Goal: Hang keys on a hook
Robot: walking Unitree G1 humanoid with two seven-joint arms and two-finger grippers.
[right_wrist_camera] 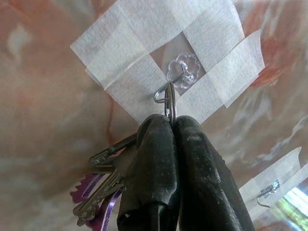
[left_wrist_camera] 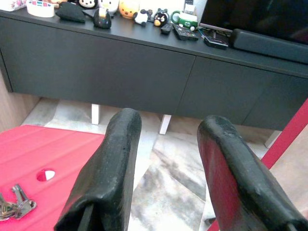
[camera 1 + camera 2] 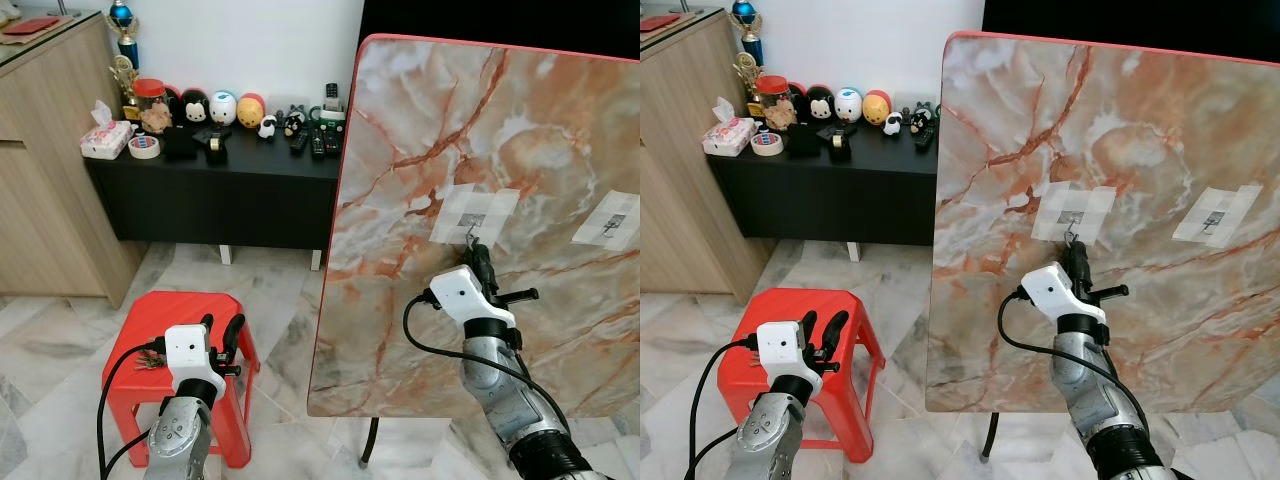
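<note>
Over on the left, the left gripper (image 3: 222, 333) hangs above the red plastic stool (image 3: 150, 310), its two black fingers (image 2: 108, 168) spread wide with nothing between them. On that stool's seat, a spare bunch of keys (image 2: 14, 206) lies flat beside a small round hole. Behind it runs the low black cabinet (image 3: 230, 195), its top lined with round toy figurines (image 3: 222, 107), a tissue pack (image 3: 105, 138), a roll of tape (image 3: 145, 148) and remote controls (image 3: 318, 140).

Moving across now to the marble-patterned board (image 3: 520, 120), standing upright with its red edge. The right gripper (image 1: 172, 126) is up against its face, fingertips pressed tight together and pinching the key ring (image 1: 169, 101). That ring sits right at the clear plastic hook (image 1: 180, 72), which is fixed to the board under crossed strips of white tape (image 1: 130, 48); whether the ring is fully over the metal hook tip, cannot tell. The keys (image 1: 103, 185) dangle beneath the fingers, a purple tag among them. Further right, a second taped hook (image 3: 612, 222) sits on the board, bare.
</note>
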